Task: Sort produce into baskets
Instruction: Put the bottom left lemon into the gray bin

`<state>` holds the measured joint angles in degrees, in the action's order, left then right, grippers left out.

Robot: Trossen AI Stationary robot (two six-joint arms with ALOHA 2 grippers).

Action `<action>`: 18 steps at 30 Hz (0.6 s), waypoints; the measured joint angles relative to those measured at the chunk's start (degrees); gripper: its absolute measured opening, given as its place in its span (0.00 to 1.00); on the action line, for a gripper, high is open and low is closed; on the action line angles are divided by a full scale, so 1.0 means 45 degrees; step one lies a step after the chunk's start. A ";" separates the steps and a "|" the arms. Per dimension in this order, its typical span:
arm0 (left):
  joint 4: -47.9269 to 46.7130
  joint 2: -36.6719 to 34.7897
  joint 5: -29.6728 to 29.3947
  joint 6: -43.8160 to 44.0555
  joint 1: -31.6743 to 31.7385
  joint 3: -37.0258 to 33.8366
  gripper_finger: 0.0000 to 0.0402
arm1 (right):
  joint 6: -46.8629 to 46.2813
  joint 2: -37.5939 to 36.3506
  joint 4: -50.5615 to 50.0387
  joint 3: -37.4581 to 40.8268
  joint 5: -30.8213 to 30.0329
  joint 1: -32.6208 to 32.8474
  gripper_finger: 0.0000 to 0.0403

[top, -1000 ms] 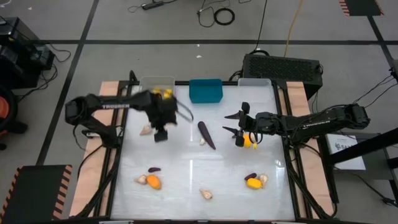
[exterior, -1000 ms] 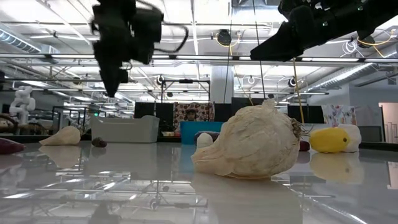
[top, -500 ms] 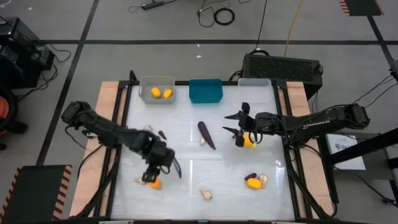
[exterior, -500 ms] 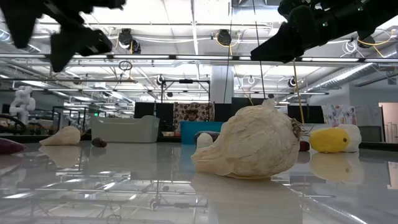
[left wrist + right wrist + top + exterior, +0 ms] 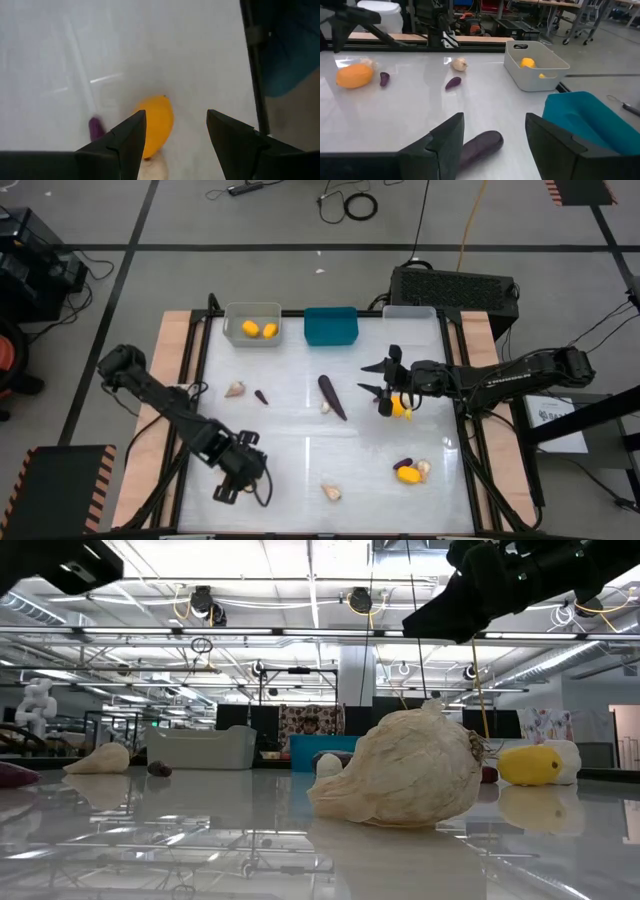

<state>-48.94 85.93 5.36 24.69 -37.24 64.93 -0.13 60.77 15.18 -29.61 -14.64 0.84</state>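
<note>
My left gripper (image 5: 175, 135) hangs open over the near-left of the table (image 5: 300, 450). It is above an orange fruit (image 5: 155, 125), a small purple piece (image 5: 95, 128) and a garlic bulb (image 5: 152, 170), and touches none of them. In the high view it (image 5: 238, 483) hides them. My right gripper (image 5: 385, 390) stands open, raised, at the right, beside a yellow fruit (image 5: 401, 407). The light grey basket (image 5: 252, 323) holds two yellow fruits (image 5: 258, 329). The teal basket (image 5: 331, 325) and the translucent white basket (image 5: 410, 313) stand beside it along the far edge.
A long eggplant (image 5: 332, 396) lies mid-table with a garlic bulb (image 5: 326, 408) next to it. At far left lie a garlic bulb (image 5: 236, 389) and a purple piece (image 5: 261, 396). Near right lie an orange fruit (image 5: 407, 474), a purple piece (image 5: 403, 464) and garlic (image 5: 422, 468). Another bulb (image 5: 331, 492) lies near the front edge.
My left gripper has swung from beside the light grey basket toward the table's near edge, rolling as it went. It now hangs over the orange fruit at the near left. Its finger gap shows no change.
</note>
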 joint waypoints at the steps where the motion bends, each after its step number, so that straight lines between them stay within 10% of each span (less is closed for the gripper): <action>1: -0.0037 0.0086 -0.0238 0.0009 -0.0204 -0.0004 0.54 | -0.0127 0.0000 -0.0005 0.0000 0.0002 0.0000 0.50; 18: 0.0043 0.1803 -0.1013 -0.0815 -0.0840 -0.0607 0.54 | -0.0154 0.0000 -0.0101 0.0000 -0.0007 0.0000 0.50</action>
<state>-48.75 94.04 0.80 21.02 -41.01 62.19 -0.82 60.77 14.72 -29.61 -14.68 0.84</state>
